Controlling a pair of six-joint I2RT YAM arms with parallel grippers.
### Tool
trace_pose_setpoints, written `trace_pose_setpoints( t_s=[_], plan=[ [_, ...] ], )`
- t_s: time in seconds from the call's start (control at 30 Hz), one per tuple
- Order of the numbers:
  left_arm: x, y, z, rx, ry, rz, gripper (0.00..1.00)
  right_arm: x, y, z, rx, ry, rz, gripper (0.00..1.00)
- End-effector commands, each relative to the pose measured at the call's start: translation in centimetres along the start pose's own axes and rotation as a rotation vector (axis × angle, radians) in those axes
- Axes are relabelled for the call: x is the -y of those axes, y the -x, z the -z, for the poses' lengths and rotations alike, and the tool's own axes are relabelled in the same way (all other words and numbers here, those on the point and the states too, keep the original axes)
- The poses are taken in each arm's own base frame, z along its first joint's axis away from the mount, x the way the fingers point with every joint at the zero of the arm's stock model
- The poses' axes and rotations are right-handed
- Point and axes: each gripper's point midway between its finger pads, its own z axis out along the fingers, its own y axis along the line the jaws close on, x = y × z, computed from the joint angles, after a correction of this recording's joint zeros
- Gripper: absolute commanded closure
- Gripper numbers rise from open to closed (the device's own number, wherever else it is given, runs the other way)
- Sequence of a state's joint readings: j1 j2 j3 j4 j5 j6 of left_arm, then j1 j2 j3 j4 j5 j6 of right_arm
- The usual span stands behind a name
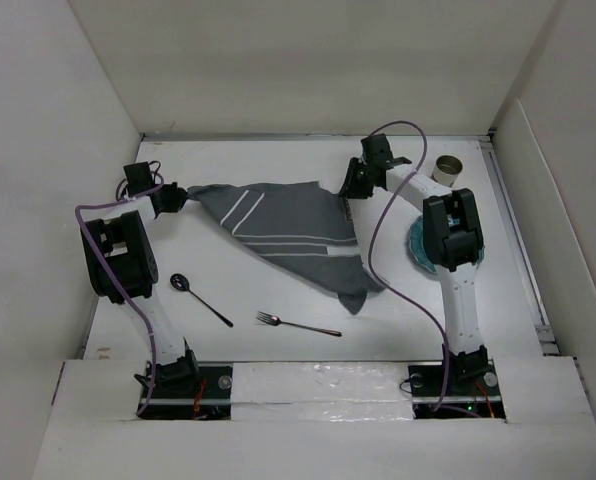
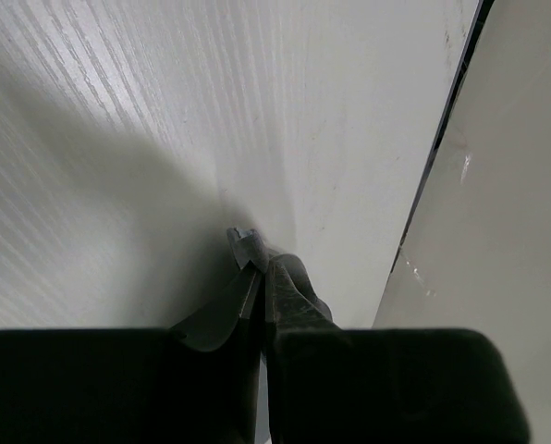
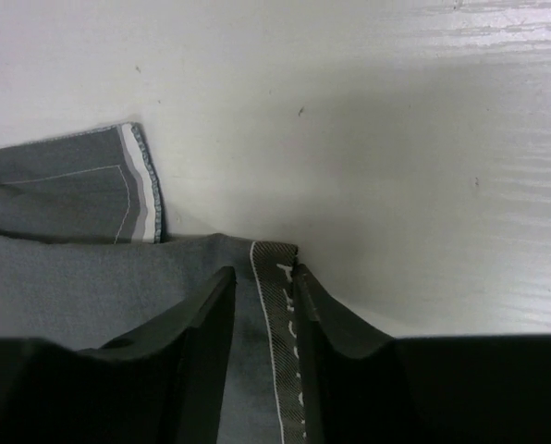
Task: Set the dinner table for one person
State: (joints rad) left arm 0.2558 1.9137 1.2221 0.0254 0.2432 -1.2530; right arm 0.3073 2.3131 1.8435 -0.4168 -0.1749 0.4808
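Observation:
The dinner table (image 1: 278, 160) is a plain white top. A dark grey cloth (image 1: 288, 230) with white stripes lies on it between my grippers, one end trailing toward the front. My left gripper (image 1: 174, 198) is shut on the cloth's left corner; only a small tip of cloth (image 2: 243, 242) shows between its jaws. My right gripper (image 1: 351, 186) is at the cloth's far right corner. In the right wrist view its jaws stand a little apart, astride the cloth's hem (image 3: 274, 277), with the gripper (image 3: 264, 273) low over the table.
A black spoon (image 1: 200, 298) and a fork (image 1: 298, 324) lie near the front, in front of the cloth. A metal cup (image 1: 446, 172) stands at the back right. A teal plate (image 1: 418, 250) lies under the right arm. White walls enclose the table on three sides.

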Motion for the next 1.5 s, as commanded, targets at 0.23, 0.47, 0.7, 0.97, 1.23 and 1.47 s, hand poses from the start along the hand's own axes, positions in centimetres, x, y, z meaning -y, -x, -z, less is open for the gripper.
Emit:
trace_pose_setpoints(
  t_s=[0.23, 0.47, 0.7, 0.97, 1.23, 1.47],
  plan=[
    [2.9, 1.2, 2.4, 0.060, -0.079, -0.054, 1.00, 0.0, 0.0, -1.1, -0.015, 0.080, -0.106, 0.96],
    [5.1, 1.4, 2.2, 0.046, -0.115, -0.107, 1.00, -4.5, 7.7, 4.7, 0.191, 0.341, -0.130, 1.00],
    [19.7, 1.1, 8.4, 0.078, -0.411, -0.189, 1.00, -11.0, 19.9, 18.1, 0.505, 0.537, -0.084, 1.00],
    [31.3, 0.4, 23.0, 0.051, -0.896, -0.260, 1.00, -16.2, 26.5, 37.1, 0.869, 0.778, 0.098, 1.00],
    [19.5, 1.2, 19.0, 0.044, -0.750, -0.303, 1.00, -8.6, 18.1, 28.8, 0.676, 0.591, 0.119, 1.00],
    [8.1, -1.8, 14.2, -0.003, -0.554, -0.340, 1.00, 1.7, 4.3, 20.4, 0.449, 0.388, -0.037, 1.00]
  ],
)
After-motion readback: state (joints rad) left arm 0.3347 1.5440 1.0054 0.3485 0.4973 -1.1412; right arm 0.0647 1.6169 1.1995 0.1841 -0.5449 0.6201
